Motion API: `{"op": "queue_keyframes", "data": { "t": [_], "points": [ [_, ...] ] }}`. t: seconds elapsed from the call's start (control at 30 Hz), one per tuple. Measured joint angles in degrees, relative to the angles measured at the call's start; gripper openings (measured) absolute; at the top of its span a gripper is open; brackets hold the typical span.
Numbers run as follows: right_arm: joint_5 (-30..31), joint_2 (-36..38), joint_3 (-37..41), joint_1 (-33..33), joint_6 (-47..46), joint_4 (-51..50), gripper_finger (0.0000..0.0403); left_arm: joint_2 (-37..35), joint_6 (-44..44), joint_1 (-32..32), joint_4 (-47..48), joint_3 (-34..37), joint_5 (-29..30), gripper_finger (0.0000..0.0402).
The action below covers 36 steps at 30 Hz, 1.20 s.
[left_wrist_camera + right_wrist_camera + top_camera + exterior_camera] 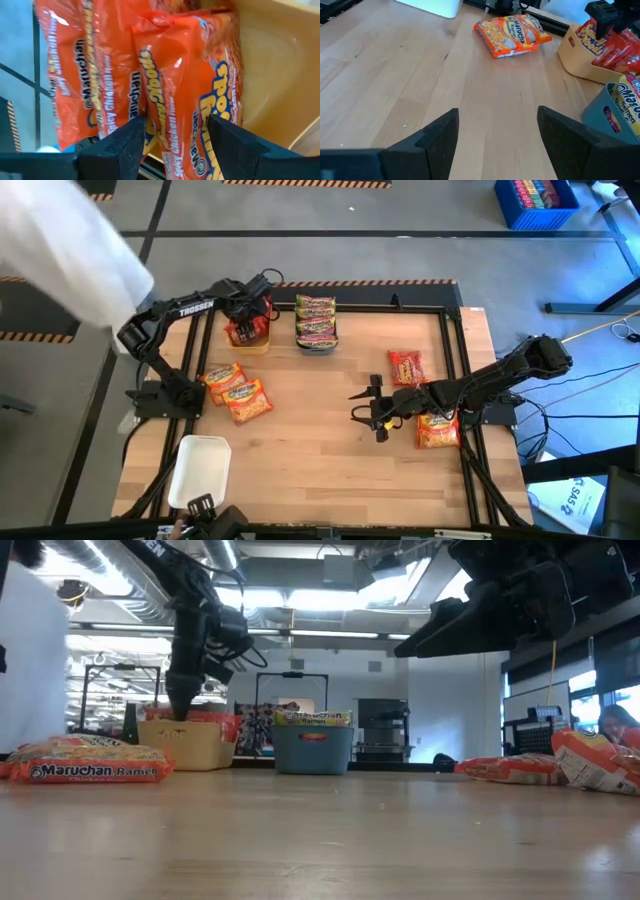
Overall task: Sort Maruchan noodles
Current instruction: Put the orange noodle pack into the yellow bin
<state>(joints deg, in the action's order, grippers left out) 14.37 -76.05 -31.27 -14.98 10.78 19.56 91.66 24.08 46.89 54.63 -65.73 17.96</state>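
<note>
Several orange Maruchan noodles packets (185, 85) stand on edge in the yellow tray (250, 340) at the far left. My left gripper (176, 145) hangs open just above them, pointing steeply down, a finger on either side of one packet's top end. Green-edged packets (316, 318) lie stacked in the blue-grey tray (318, 342). Two orange packets (237, 388) lie flat on the table's left. A red packet (405, 366) lies flat at the right, another (438, 430) under my right arm. My right gripper (370, 408) hovers open above bare wood near the middle.
A white tray (200, 470) sits at the near left corner. Black rails (460, 380) frame the tabletop. A person's white sleeve (60, 250) shows beyond the far left corner. Bare wood (310, 440) spreads across the middle and near side.
</note>
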Motion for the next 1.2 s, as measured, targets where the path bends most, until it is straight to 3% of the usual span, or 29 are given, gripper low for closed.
{"op": "queue_keyframes", "data": {
  "t": [0.27, 0.57, 0.8, 1.03, 1.1, 1.2],
  "points": [
    [0.20, 0.00, 0.00, 0.00, -0.01, -0.03, 0.0253, -0.55, -1.60, -1.89, 0.43, -1.76, 1.26, 0.0207],
    [1.06, 0.00, -0.32, 0.00, -0.20, -0.09, 0.0253, -6.39, -6.39, -8.36, 0.58, -5.99, 1.92, 0.0207],
    [17.50, 0.22, -4.33, 0.00, -4.00, -10.09, 0.0253, -11.52, -15.15, -19.67, -0.03, -6.41, 0.92, 0.0207],
    [47.00, 1.03, -7.69, 1.29, -14.03, -29.33, 0.0253, -12.31, -22.10, -33.47, -5.80, -0.66, 1.53, 0.0207],
    [48.86, 1.03, -7.69, 3.03, -17.40, -34.52, 0.0253, -12.35, -24.63, -37.14, -10.19, 2.50, 2.53, 0.0207],
    [43.56, 1.03, -7.69, 7.72, -25.16, -42.01, 0.0247, -12.33, -28.08, -42.46, -17.43, 7.76, 3.69, 0.0207]
  ]
}}
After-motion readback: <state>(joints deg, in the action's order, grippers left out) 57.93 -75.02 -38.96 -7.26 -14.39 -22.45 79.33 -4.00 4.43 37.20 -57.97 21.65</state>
